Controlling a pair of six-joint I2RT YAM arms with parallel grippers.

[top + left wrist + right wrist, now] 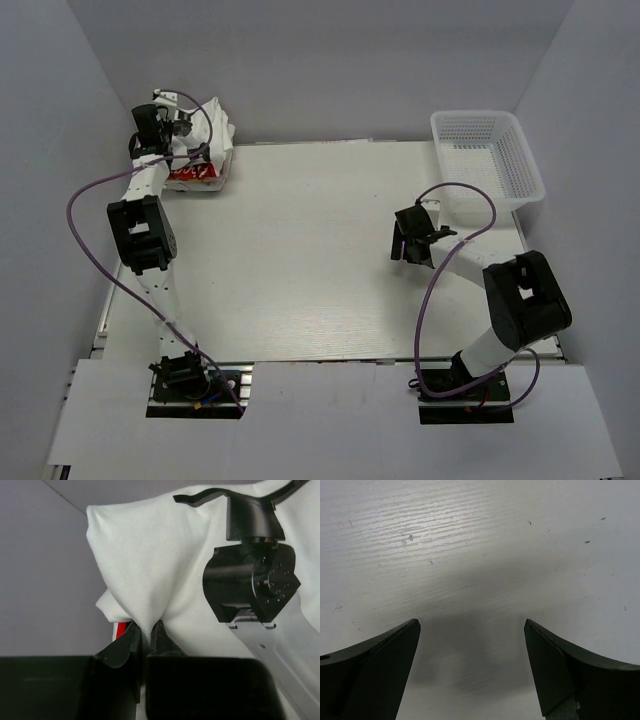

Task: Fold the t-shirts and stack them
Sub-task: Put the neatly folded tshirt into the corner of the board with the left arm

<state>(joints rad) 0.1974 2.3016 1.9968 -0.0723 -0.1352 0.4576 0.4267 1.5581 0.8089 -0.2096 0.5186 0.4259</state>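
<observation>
At the table's far left corner, my left gripper [168, 128] is shut on a pinch of a plain white t-shirt [218, 124], holding it lifted and bunched. In the left wrist view the white cloth [150, 555] tapers into a fold clamped between the jaws of that left gripper [146, 631]. Under it lies another t-shirt with a red print [195, 176], of which only a red sliver [121, 628] shows beside the left finger. My right gripper [410, 241] hangs open over bare table at the right of centre, and the right gripper [472, 622] has nothing between its fingers.
A white mesh basket [487, 160] stands at the far right corner. Grey walls close in behind and beside the shirts. A black joint and silver link [250, 580] of an arm cross the left wrist view at the right. White tabletop [310, 250] stretches between the arms.
</observation>
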